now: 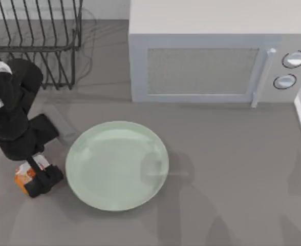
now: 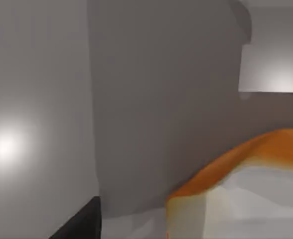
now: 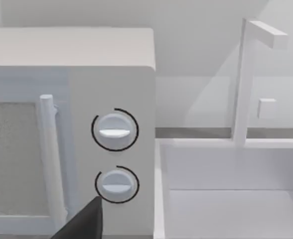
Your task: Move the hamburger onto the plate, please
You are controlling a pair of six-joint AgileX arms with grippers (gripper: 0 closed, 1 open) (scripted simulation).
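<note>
Here, left claw (image 1: 38, 177) grasping hamburger (image 1: 23, 177) beside plate (image 1: 117, 165), microwave (image 1: 212, 51) and rack (image 1: 35, 36) behind.

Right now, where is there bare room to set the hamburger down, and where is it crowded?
Bare: the pale mint-green round plate, and the grey tabletop between it and the white microwave. Crowded: the plate's left, where the left gripper is down at the orange-and-white hamburger, below the black wire rack.

One plate (image 1: 117, 165) lies on the table, and one hamburger (image 1: 25, 174) sits just off its left rim. Behind them stand one microwave (image 1: 212, 51) with two round dials and one black wire rack (image 1: 35, 36). One robot arm (image 1: 12, 118) is counted in the top view.
</note>
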